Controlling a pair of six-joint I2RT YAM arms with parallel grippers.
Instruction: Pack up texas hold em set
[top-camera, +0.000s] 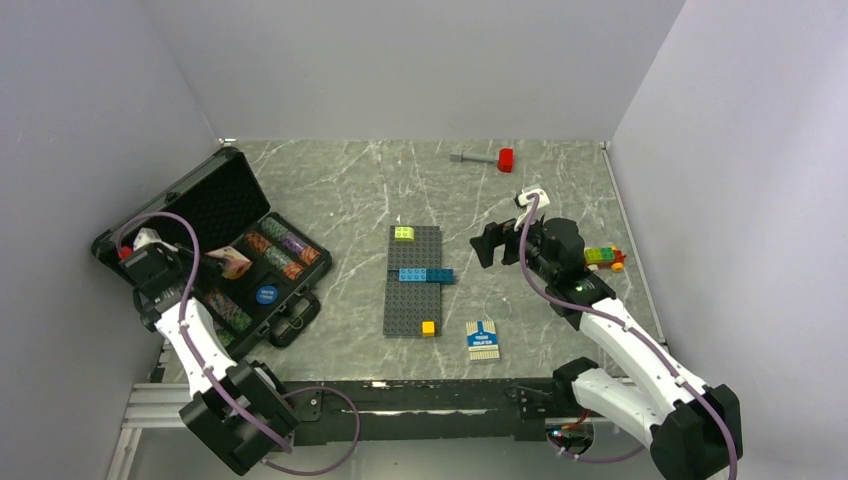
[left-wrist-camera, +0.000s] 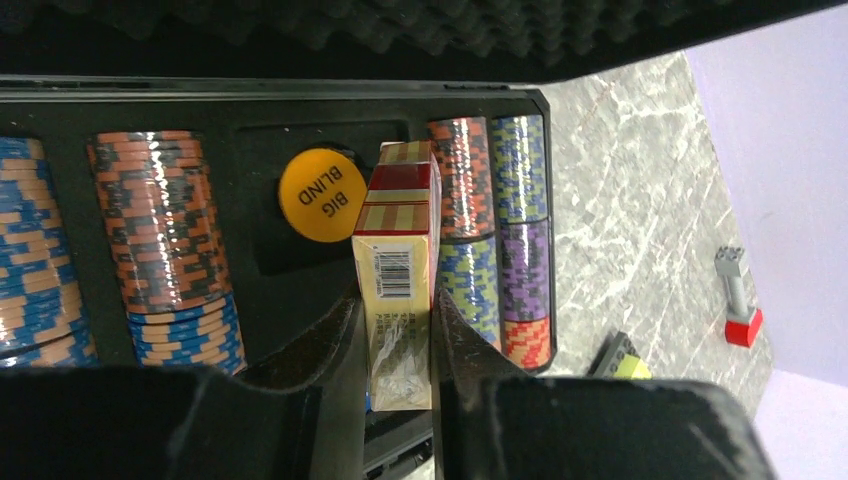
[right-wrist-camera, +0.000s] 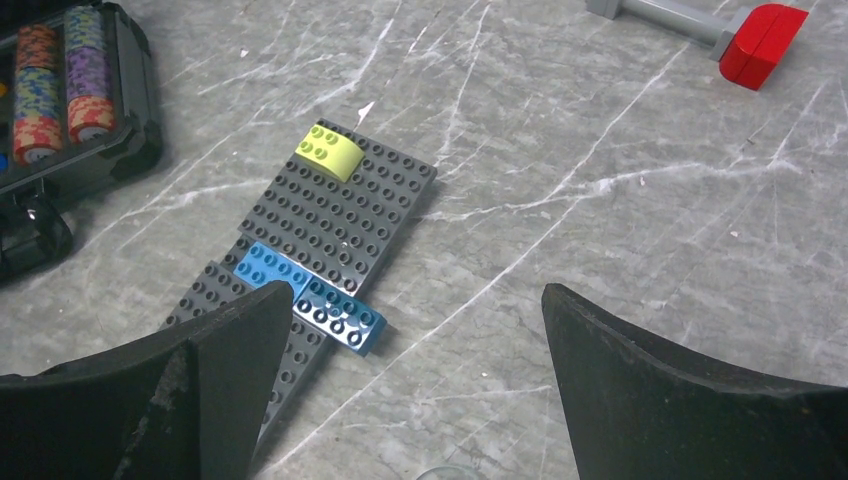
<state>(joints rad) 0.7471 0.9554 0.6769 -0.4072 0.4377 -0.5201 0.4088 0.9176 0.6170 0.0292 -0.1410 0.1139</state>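
The black case (top-camera: 215, 205) lay open on the desk (top-camera: 330, 180), its foam-lined lid tipped back and its tray packed with rows of chips (left-wrist-camera: 160, 230). The left jaws were closed narrowly on the pink card pack (left-wrist-camera: 398, 260), pinching its long sides near one end and holding it over the case's tray, with the free end pointing toward the middle recess. Whether the pack touched the tray could not be told. Inside the case, the orange button (left-wrist-camera: 322, 195), marked BIG BLIND, lay in that recess just beside the pack, and more columns of chips ran along the case's wall on the pack's other side. A blue button (top-camera: 266, 294) sat in the tray nearer the case's front edge. The blue-white card pack (top-camera: 483, 339) lay flat on the desk outside the case, well apart to its right, beyond the dark grey baseplate (top-camera: 412, 290), which carried a yellow-green brick (right-wrist-camera: 332, 152) and a blue brick (right-wrist-camera: 310, 297). The right jaws stood wide apart with nothing between them, above the desk on the side of the baseplate away from the case. The red-headed hammer (top-camera: 495, 157) lay far from the case, near the desk's back edge.
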